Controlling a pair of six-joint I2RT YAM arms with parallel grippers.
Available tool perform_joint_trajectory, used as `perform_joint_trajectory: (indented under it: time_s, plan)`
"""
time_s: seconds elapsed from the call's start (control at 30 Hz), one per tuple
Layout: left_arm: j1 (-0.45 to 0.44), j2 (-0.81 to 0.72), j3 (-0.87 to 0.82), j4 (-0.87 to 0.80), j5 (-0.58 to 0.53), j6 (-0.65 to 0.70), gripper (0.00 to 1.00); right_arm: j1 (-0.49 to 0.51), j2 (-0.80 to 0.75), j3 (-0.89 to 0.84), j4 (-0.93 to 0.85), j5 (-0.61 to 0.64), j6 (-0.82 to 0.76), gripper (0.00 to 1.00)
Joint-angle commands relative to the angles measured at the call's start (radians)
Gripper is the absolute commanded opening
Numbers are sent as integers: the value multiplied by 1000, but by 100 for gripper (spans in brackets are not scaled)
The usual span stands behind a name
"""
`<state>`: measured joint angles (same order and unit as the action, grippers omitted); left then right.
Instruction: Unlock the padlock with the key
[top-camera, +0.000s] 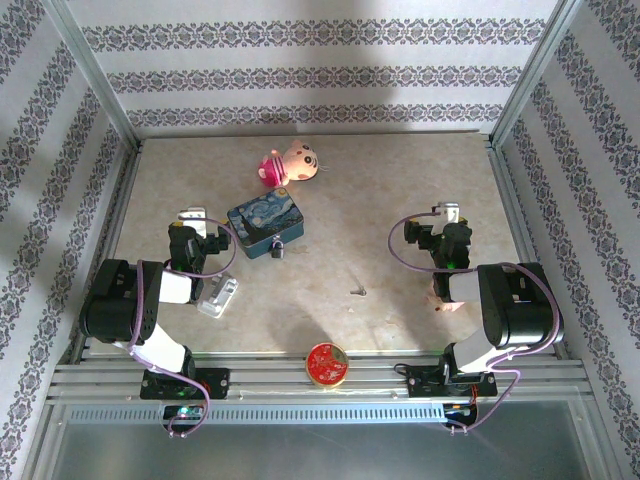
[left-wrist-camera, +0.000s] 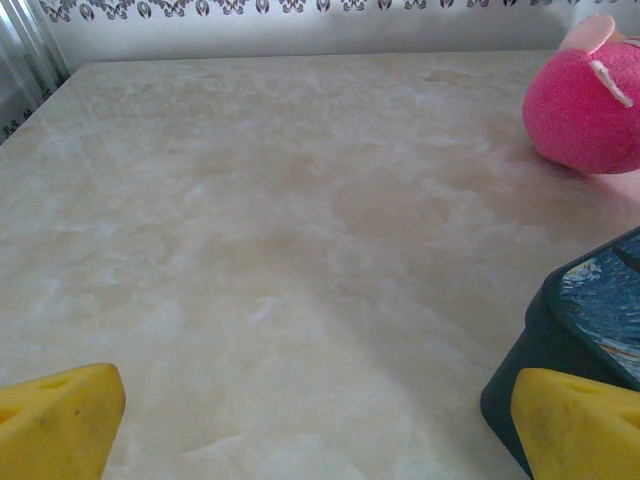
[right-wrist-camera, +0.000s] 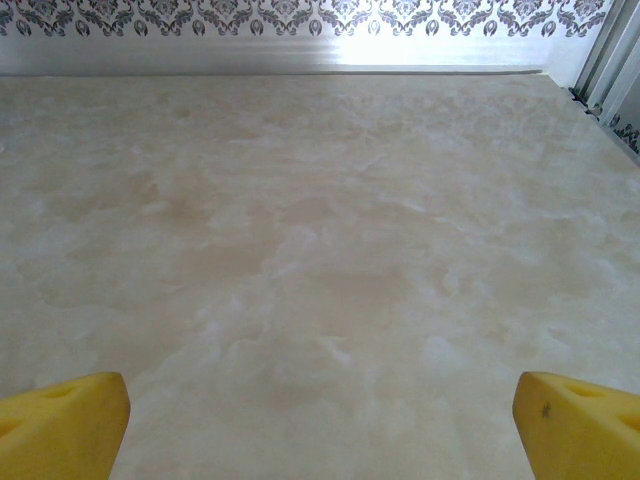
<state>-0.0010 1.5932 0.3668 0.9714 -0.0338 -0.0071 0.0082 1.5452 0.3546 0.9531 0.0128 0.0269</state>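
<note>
On table (top-camera: 400, 180): blue tin (top-camera: 265, 226) lidded, padlock (top-camera: 278, 250) just beside | key (top-camera: 360, 292) lying apart | left gripper (left-wrist-camera: 318, 430), right gripper (right-wrist-camera: 320, 425) fingers spread

Key (top-camera: 360, 292) mere speck (shape unreadable); blue tin (left-wrist-camera: 590, 320) cropped at right edge.

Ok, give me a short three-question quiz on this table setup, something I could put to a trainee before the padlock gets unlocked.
1. Multiple choice: the padlock lies closest to A the blue painted tin, B the red round tin, or C the key?
2. True or false: the key touches the padlock.
3. Short answer: what sits midway along the near edge of the table?
Key: 1 A. 2 False, bare table separates them. 3 The red round tin.
</note>
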Motion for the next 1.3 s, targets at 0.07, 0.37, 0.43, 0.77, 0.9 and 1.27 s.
perform_joint_trajectory:
  time_s: [0.07,0.37,0.43,0.77,0.9,1.27]
  plan:
    - [-8,0,18,-14,9,7,99,-5,-12,19,7,-14,14,98]
    - [-8,-1,18,-14,9,7,99,-5,-13,19,7,-13,12,98]
    - [-8,-1,18,-14,9,7,99,-4,-14,22,1,-12,12,98]
    - [-8,-83,-21,-8,-60,-16,99,8,-40,41,-54,16,7,98]
    - [-8,-150,-53,-8,-104,-31,99,15,-70,47,-88,45,6,98]
    - [-8,-376,-60,-170,-181,-48,99,35,-204,71,-247,127,8,98]
